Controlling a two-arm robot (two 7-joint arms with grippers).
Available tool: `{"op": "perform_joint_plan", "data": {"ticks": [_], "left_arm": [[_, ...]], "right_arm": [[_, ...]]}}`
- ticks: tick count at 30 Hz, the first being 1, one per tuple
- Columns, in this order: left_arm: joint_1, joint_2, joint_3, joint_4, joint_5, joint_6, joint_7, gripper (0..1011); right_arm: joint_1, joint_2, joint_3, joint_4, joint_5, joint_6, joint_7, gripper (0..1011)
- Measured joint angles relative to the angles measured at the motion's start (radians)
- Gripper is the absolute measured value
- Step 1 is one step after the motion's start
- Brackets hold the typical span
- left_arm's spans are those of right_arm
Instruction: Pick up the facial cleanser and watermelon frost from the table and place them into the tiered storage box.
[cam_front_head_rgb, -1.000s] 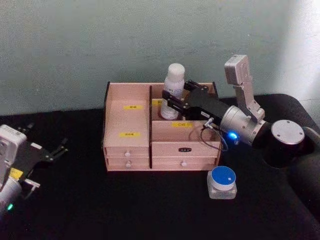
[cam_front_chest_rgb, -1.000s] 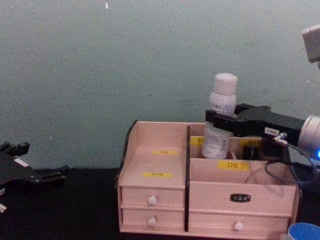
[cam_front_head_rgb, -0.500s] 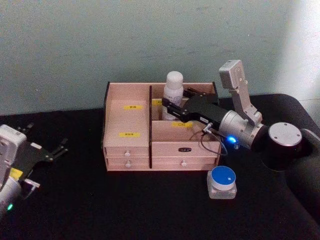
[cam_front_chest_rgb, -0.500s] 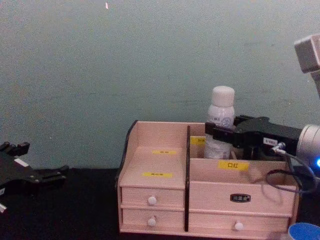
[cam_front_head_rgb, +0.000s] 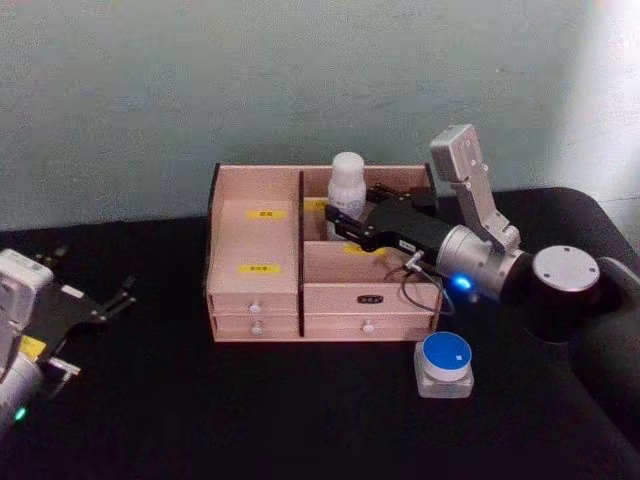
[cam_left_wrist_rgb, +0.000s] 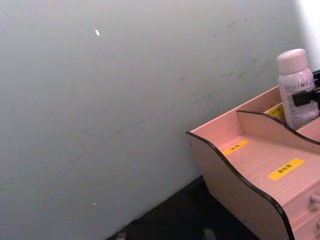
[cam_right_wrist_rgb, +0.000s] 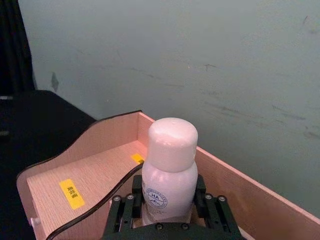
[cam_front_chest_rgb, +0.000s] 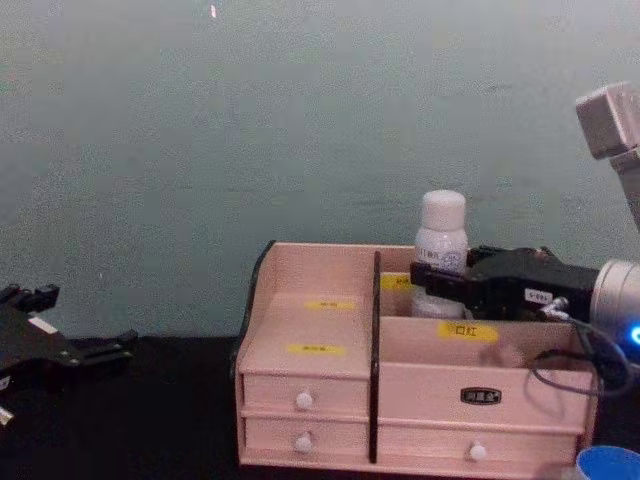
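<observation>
Bottle (cam_front_head_rgb: 347, 180) count: one, white, upright in the back right compartment of the one box (cam_front_head_rgb: 255, 240), clamped by the right gripper (cam_front_head_rgb: 342, 222), whose arm reaches across from the right. One blue-lidded jar (cam_front_head_rgb: 445, 365) sits on the table (cam_front_head_rgb: 250, 400) before the box. Left gripper (cam_front_head_rgb: 92, 280) rests far left, fingers spread.

Right arm is extended forward and toward the robot's left, forearm roughly level, blue indicator lit near the wrist. Right gripper (cam_front_head_rgb: 346, 222) is clamped, its fingers (cam_right_wrist_rgb: 124, 206) pressed on either side of the white bottle (cam_right_wrist_rgb: 169, 165). Left arm is held low at the robot's left. Left gripper (cam_front_head_rgb: 92, 280) is pointed forward, fingers spread apart.
</observation>
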Motion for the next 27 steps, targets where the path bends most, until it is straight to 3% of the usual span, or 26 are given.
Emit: {"op": "perform_joint_plan", "data": {"ticks": [23, 27], "left_arm": [[0.0, 0.0, 0.0, 0.0, 0.0, 0.0, 0.0, 1001], [0.0, 0.0, 0.0, 0.0, 0.0, 0.0, 0.0, 1001]], "right_arm": [[0.0, 0.0, 0.001, -0.002, 0.0, 0.0, 0.0, 596], [0.0, 0.0, 0.001, -0.002, 0.0, 0.0, 0.0, 685]]}}
